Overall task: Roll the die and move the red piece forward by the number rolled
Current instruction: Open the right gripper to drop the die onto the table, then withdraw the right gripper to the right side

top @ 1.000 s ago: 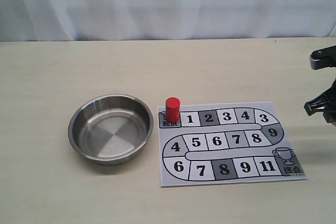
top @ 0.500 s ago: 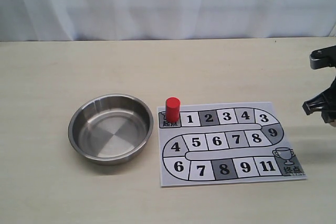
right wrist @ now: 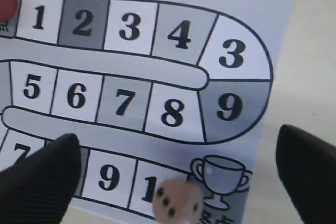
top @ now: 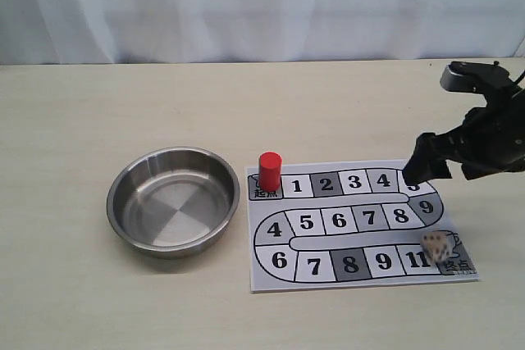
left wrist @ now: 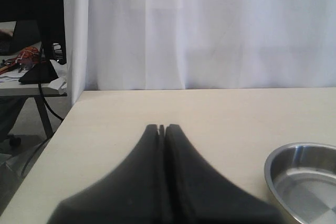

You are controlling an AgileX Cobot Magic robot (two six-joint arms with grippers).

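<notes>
The right gripper (right wrist: 177, 142) is hovering wide open, the die (right wrist: 177, 202) tumbling beneath, between its fingers. Letting it settle looks best; the red piece (top: 270, 170) is standing well away.

Steel bowl (top: 168, 201) beside numbered board (top: 339, 220) on worktop (top: 82, 104), red piece (top: 270, 170) upright on start square, die (top: 435, 246) by trophy square, right end effector (top: 443, 166) above.
</notes>
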